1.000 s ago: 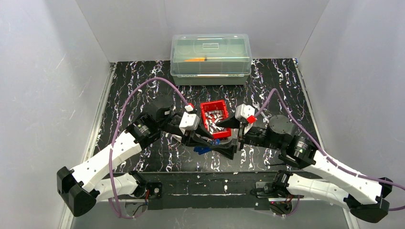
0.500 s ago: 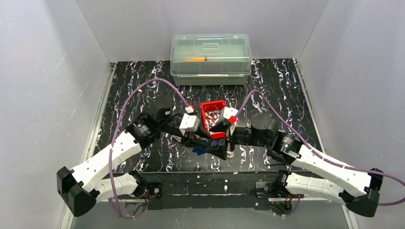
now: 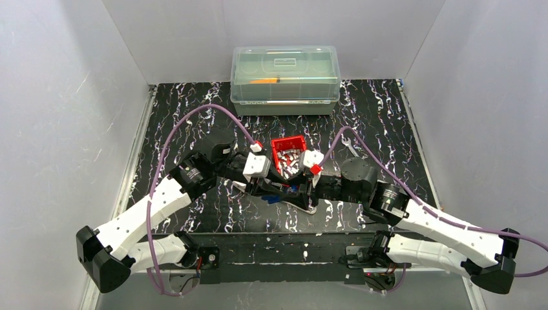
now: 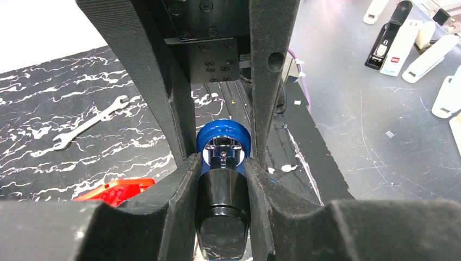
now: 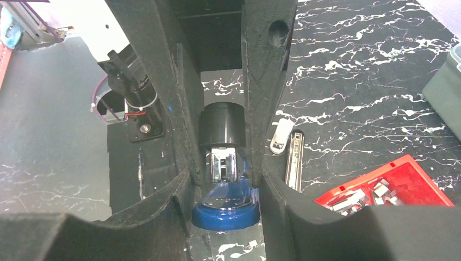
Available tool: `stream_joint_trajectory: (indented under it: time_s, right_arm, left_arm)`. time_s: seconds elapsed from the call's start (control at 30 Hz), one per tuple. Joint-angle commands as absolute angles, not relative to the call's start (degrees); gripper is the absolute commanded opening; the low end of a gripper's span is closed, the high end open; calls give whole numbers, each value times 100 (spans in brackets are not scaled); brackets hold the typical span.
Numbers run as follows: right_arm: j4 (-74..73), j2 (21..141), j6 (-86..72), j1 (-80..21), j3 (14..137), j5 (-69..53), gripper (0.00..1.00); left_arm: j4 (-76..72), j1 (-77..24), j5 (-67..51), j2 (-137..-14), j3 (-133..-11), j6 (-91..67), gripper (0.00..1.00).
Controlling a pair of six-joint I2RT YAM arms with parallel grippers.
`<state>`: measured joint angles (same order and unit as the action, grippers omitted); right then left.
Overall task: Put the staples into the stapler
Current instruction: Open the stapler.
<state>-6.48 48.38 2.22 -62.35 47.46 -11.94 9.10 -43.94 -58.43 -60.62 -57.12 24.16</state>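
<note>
L grip [image 4: 222, 182]: clamped on blue/blk stapler [image 4: 223, 215] | R grip [image 5: 224, 176]: jaws flank same stapler, contact can't tell | staples [image 5: 375, 190]: in red bin [image 5: 419, 182] nearby

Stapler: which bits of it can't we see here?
Left wrist view: the stapler sides, covered by fingers of the left pincer.
Top view: nearly all of it, beneath left pincer and right pincer.
Right wrist view: the red bin, its near part behind a finger.

Red bin [image 3: 287, 140] — staples [image 3: 291, 159] inside; blue stapler [image 3: 272, 199] near
</note>
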Motion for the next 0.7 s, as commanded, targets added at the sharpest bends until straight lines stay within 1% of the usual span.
stream_joint_trajectory:
  time_s: [0.0, 0.1, 0.17, 0.23, 0.3, 0.43, 0.6, 0.67]
  right_arm:
    - [-590, 4938, 475, -6144, 4651, -687, 28]
    - [-734, 4917, 397, -6144, 4407, -702, 18]
    - [-745, 4810, 254, -6144, 4122, -663, 17]
    - [-772, 4650, 79, -6144, 3874, -575, 19]
    - [-750, 4476, -30, -6144, 3684, -451, 20]
    - [-650, 4321, -203, -6144, 3377, -234, 20]
    - [-107, 4608, -412, -6152, 3135, -199, 13]
    - [-54, 4703, -493, -6152, 3076, -84, 9]
  left_arm:
    - [913, -4397, -6227, -5907, -6136, 2282, 0]
    - [1173, -4348, -6206, -5882, -6245, 2465, 0]
    - [1468, -4263, -6205, -5835, -6338, 2695, 0]
    - [1847, -4108, -6232, -5785, -6383, 2937, 0]
    - [2199, -3930, -6301, -5723, -6382, 3112, 0]
    - [2536, -3627, -6495, -5530, -6204, 3150, 0]
    - [2229, -3580, -6461, -5314, -5821, 2869, 0]
    - [2465, -3479, -6424, -5278, -5773, 3042, 0]
